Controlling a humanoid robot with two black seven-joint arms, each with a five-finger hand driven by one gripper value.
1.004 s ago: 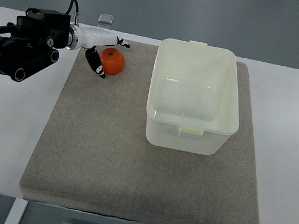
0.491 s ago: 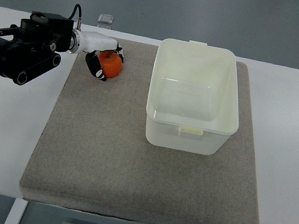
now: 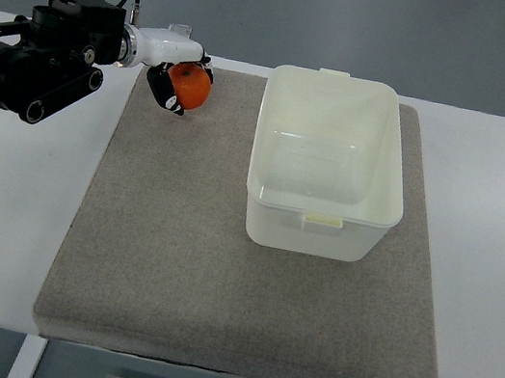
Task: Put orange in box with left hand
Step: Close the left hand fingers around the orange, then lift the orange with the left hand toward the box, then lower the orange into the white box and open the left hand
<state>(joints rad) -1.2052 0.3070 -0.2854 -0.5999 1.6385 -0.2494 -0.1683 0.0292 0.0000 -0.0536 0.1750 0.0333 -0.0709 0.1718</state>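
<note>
An orange [image 3: 191, 86] is held in my left hand [image 3: 180, 78] over the far left corner of the grey mat [image 3: 176, 234]. The hand's black fingertips [image 3: 163, 91] curl around the fruit's left and top sides, so the hand is shut on it. The fruit looks raised a little off the mat. My black left arm [image 3: 38, 73] comes in from the left edge. A pale translucent plastic box [image 3: 327, 163] stands open and empty to the right of the orange, a short gap away. The right arm is out of view.
The mat lies on a white table [image 3: 497, 242]. A small clear object [image 3: 179, 33] sits at the table's far edge, just behind the hand.
The left hand's fingers have closed around the orange, and hand and fruit have risen slightly toward the far edge. The box has not moved.
</note>
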